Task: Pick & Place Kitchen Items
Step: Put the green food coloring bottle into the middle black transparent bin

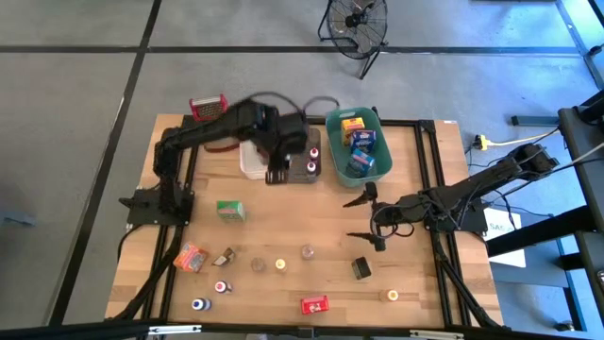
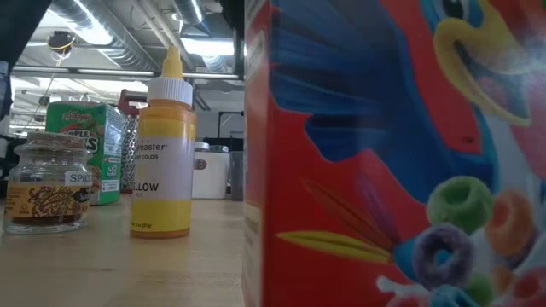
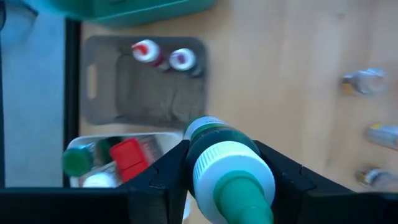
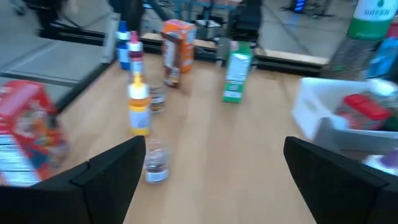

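Left pincer (image 3: 227,171), grasping a green-capped bottle (image 3: 227,174): the two dark fingers (image 3: 158,180) clasp its sides just below the white collar, and the green nozzle tip points toward the wrist camera. In the high view this pincer (image 1: 280,168) hangs over the bins near the table's far edge. Directly beneath it lie a white bin (image 3: 124,158), holding a green-capped item and a red-topped one, and beside that a brown bin (image 3: 146,81) with two small bottles, one red-capped (image 3: 144,51) and one purple-capped (image 3: 181,58). A teal bin (image 1: 359,144) next to them holds blue and yellow packets.

Right pincer (image 1: 363,219), released with its fingers spread wide, empty, above the table's middle toward the right edge.

Remaining kitchen items, scattered toward the near edge: a green box (image 1: 229,210) left of centre, an orange box (image 1: 191,257) near the left edge, a red cereal box (image 1: 314,305) at the near edge, a yellow squeeze bottle (image 2: 162,145) with pointed cap, a short glass spice jar (image 2: 48,183), and a dark packet (image 1: 361,268). A steel grater with red handle (image 1: 208,106) stands at the far left corner of the wooden table (image 1: 283,236)
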